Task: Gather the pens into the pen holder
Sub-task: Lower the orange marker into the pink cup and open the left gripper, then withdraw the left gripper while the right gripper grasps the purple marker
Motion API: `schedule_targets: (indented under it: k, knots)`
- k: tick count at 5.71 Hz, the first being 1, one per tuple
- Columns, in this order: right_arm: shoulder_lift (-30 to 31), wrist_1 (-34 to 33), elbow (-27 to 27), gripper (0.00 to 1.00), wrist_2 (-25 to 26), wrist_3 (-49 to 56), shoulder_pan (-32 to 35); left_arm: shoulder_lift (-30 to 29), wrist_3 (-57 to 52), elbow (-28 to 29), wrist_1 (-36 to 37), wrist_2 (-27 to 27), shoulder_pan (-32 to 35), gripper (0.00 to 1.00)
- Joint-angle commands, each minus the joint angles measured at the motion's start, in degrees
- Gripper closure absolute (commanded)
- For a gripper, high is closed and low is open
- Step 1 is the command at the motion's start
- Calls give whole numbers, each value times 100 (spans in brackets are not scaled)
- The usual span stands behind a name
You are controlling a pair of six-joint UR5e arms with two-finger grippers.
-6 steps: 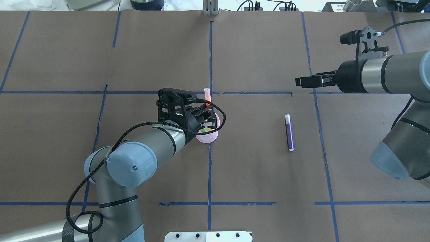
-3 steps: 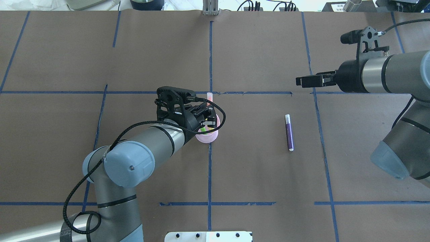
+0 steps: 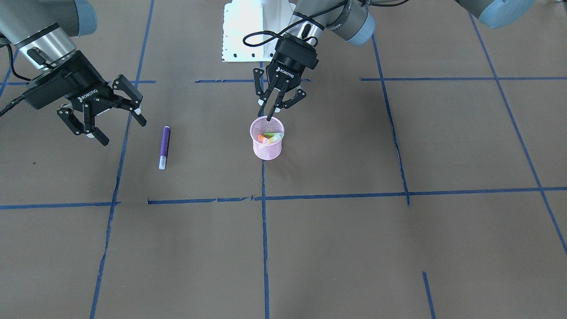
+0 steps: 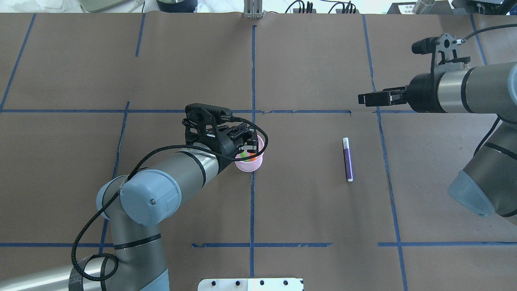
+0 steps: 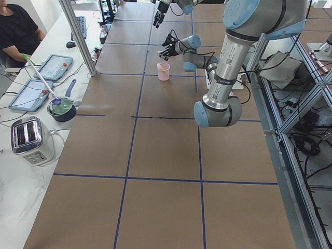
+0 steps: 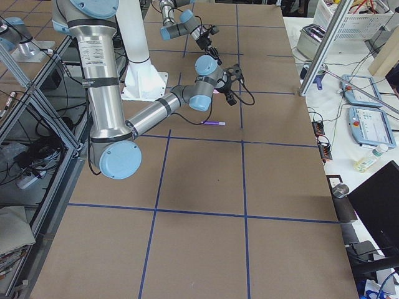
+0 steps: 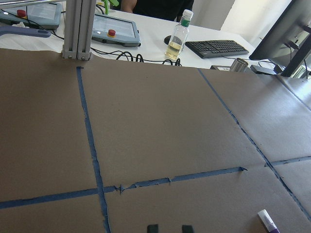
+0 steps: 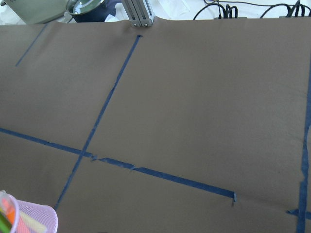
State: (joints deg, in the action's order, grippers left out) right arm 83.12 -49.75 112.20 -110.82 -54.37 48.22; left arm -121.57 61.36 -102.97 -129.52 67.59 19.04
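Over a table (image 3: 354,243) papered brown and gridded with blue tape, the right gripper (image 3: 124,133) hangs wide open and empty. The purple marker-style pen (image 3: 164,145) lies flat just to its left, its long axis running from the robot's edge to the operators' edge, pale cap toward the operators. The left gripper (image 3: 265,117), fingers slightly parted and holding nothing, hovers over the pink wire-mesh pen holder (image 3: 267,150) at mid-table, which holds the orange pen (image 3: 262,138) and green pen (image 3: 273,136). The right arm looks nearer for the pickup.

Bright, even light fills every picture. Shadows on the brown tabletop (image 3: 354,243) are soft and faint. The white plate (image 3: 239,35) at the tabletop's robot edge glares. In the right wrist view the pen holder (image 8: 36,221) looks fuzzy.
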Motion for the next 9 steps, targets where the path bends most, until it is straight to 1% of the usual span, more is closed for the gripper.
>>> schedule_targets:
  k: [1, 2, 3, 4, 5, 6, 7, 8, 9]
  knots:
    - [379, -96, -223, 3, -507, 6, 143, 185, -219, -100, 6, 270, 160, 67]
    - [433, -549, -260, 2, -536, 6, 153, 439, -221, -109, 6, 751, 466, 62]
    - [477, -1180, -260, 2, -563, 67, 144, 668, -229, -127, 110, 1443, 939, 58]
    - [416, -1935, -321, 2, -842, 354, 74, 983, -290, -110, 164, 2215, 1439, 45]
    - [94, -2621, -348, 2, -1010, 357, -135, 1273, -509, -92, 182, 2658, 1784, 31]
    - [-449, -3524, -426, 2, -1003, 357, -329, 1642, -772, -109, 278, 2941, 2074, 21]
    - [-976, -4020, -740, 2, -1003, 357, -487, 1959, -1105, -48, 287, 3231, 2443, 15]
    - [-1382, -3964, -1239, 2, -976, 288, -663, 2188, -1665, -22, 496, 3443, 2786, 9]
    - [-1577, -3964, -1488, 3, -994, 304, -656, 2234, -2332, -39, 1099, 3662, 3154, 3]
